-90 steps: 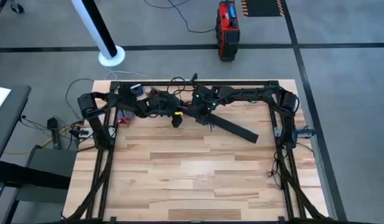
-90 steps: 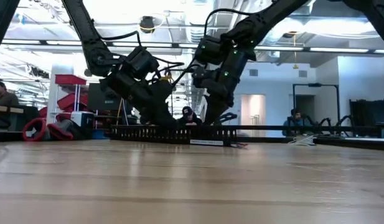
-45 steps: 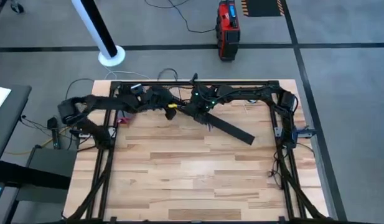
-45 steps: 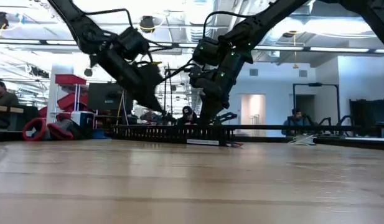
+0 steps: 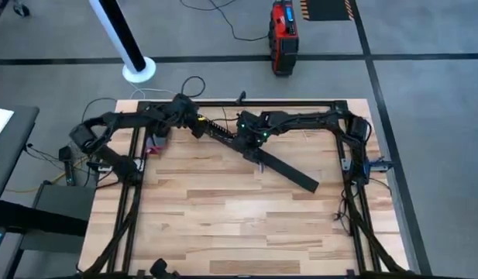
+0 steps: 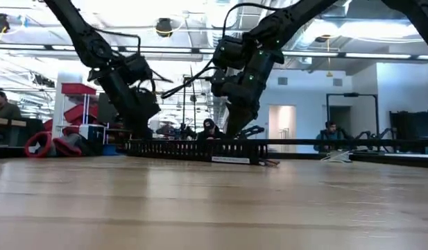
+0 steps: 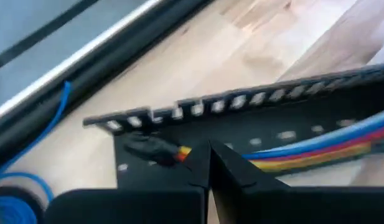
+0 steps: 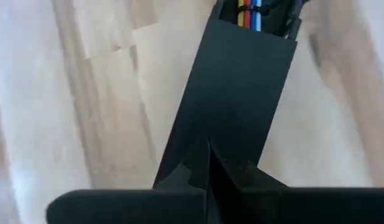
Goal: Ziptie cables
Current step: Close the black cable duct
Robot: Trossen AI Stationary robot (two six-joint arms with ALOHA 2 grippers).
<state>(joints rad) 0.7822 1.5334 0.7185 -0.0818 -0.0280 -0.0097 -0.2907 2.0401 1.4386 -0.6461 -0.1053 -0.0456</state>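
Here I am looking down on the wooden counter (image 5: 223, 225), its boards framed by a black rig. Both arms reach in from the far corners and meet over the far half.

The biggest loose thing is the black comb-slotted channel (image 5: 223, 133), which runs diagonally from near the left gripper toward the middle. A flat black strip (image 5: 289, 170) lies along its nearer part, angled toward the right side of the counter. In the low view the channel (image 6: 193, 148) stretches flat along the far edge, its slots visible as a row of teeth.

The left gripper (image 5: 194, 124) sits at the far-left end of the channel. Its wrist view shows the two fingers pressed together with nothing between them, just above the channel's end.

The right gripper (image 5: 256, 147) hovers over the middle, where the strip covers the channel. Its fingers are likewise pressed together, empty, over the flat strip (image 8: 238, 93).

The cables (image 7: 328, 140) lie inside the channel, blue, red and yellow strands running side by side along its floor. From the right wrist they (image 8: 251, 11) peek out where the strip ends.
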